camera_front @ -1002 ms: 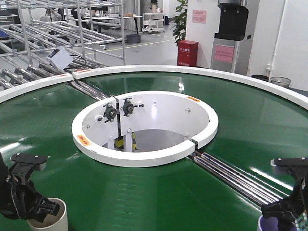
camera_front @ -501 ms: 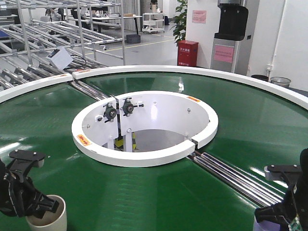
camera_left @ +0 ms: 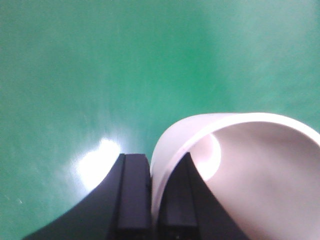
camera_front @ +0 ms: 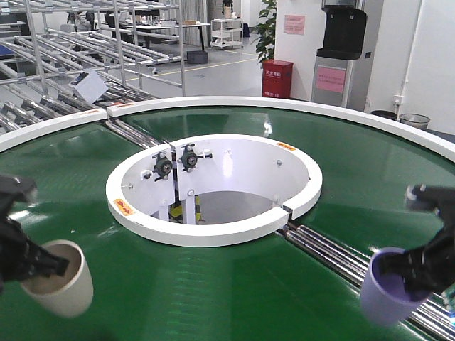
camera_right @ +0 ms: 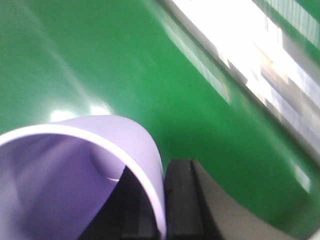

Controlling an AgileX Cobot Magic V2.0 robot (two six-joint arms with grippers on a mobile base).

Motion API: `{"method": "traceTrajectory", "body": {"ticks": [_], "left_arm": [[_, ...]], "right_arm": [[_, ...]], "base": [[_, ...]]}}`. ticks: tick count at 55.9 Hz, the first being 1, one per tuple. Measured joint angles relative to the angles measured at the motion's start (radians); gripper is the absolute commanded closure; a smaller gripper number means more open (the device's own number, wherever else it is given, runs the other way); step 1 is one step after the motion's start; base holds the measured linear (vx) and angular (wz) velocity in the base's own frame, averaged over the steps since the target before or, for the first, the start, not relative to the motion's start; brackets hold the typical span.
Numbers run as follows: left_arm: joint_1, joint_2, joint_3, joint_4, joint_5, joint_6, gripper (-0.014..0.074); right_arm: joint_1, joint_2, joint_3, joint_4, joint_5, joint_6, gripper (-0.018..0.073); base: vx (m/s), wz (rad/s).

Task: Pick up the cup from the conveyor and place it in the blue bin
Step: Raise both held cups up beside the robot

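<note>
1. Grip, left side: the left gripper [camera_front: 44, 264] is clamped on the wall of the cream cup [camera_front: 60, 288]. One finger [camera_left: 134, 195] lies outside the rim and the other inside.
2. Grip, right side: the right gripper [camera_front: 411, 273] pinches the wall of the purple cup [camera_front: 387, 288] in the same way, with an outer finger [camera_right: 180, 200] against the rim.
3. Position: both cups hang tilted and appear raised clear of the conveyor [camera_front: 213, 284]. The cream cup is at its near left. The purple cup is at its near right, above the steel roller strip [camera_front: 341, 259].
4. Rationale: a rim pinch probably suits an open cup, since the jaws need not span its full width. Holding one side probably explains the tilt.
5. Destination: the blue bin is not in view. Transfer and release are judged to remain.
</note>
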Motion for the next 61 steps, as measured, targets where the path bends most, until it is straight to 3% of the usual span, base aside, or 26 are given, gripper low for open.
{"method": "traceTrajectory", "body": {"ticks": [23, 45, 61], "left_arm": [[0.000, -0.424, 0.001, -0.063, 0.019, 0.000, 0.0603], [0.000, -0.576, 0.001, -0.048, 0.142, 0.000, 0.0601], [0.000, -0.661, 0.160, -0.081, 0.001, 0.000, 0.0601]], "right_arm": [[0.150, -0.325, 0.000, 0.018, -0.065, -0.021, 0.0568], [0.168, -0.474, 0.000, 0.002, -0.038, -0.002, 0.0568], [0.168, -0.477, 0.001, 0.002, 0.005, 0.005, 0.0568]], "base": [[0.00, 0.00], [0.00, 0.00], [0.00, 0.00]]}}
